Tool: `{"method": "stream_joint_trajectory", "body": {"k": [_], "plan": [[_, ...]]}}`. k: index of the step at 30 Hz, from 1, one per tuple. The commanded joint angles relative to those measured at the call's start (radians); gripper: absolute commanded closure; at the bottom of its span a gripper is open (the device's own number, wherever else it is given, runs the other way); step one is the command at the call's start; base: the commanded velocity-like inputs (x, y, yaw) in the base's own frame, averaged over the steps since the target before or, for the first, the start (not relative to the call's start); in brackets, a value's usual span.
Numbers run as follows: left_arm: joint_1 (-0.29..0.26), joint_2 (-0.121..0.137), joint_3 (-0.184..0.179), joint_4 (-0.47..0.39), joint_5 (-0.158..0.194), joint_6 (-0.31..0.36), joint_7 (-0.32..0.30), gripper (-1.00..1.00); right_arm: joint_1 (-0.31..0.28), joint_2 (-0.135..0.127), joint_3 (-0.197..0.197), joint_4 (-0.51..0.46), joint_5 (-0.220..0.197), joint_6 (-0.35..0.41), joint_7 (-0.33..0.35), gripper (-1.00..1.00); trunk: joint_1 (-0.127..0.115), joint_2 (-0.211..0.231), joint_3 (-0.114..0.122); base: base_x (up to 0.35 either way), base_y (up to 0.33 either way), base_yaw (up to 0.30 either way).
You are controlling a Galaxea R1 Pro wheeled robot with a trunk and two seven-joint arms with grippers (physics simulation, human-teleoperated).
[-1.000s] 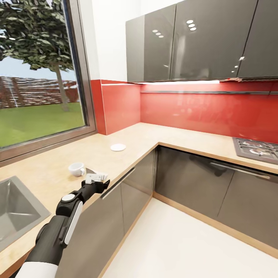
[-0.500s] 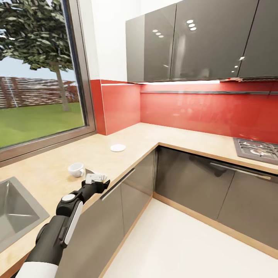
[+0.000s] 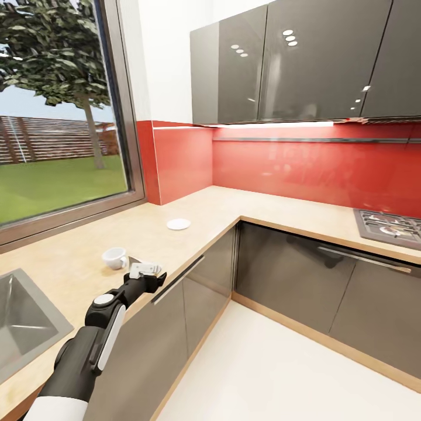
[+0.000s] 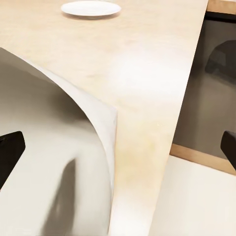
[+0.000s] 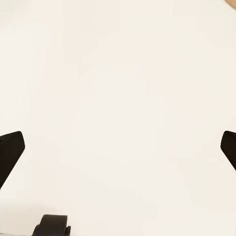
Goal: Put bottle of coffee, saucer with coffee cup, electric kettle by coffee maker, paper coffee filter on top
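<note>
Left pincer [image 3: 146, 269] open beside coffee cup [image 3: 116, 256] on tabletop [image 3: 193, 207]; right pincer [image 5: 118, 147] open. Advisable: close squarely, carry level to saucer [image 3: 179, 223].

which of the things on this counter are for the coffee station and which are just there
Coffee station:
small white coffee cup
round white saucer
paper coffee filter near the left gripper

Just there:
steel sink
gas hob
beige countertop
</note>
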Motion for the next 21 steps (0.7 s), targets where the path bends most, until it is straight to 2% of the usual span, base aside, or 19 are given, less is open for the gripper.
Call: {"method": "stream_joint_trajectory", "body": {"k": [1, 21], "plan": [[-0.001, 0.001, -0.001, -0.001, -0.001, 0.005, -0.002, -1.00, -0.001, 0.000, 0.000, 0.001, 0.008, -0.003, 0.000, -1.00, 0.000, -0.001, -0.001, 0.001, 0.000, 0.000], [-0.001, 0.001, -0.001, -0.001, -0.001, 0.005, -0.002, -1.00, -0.001, 0.000, 0.000, 0.001, 0.007, -0.003, 0.000, -1.00, 0.000, -0.001, -0.001, 0.000, -0.012, 0.000]]}}
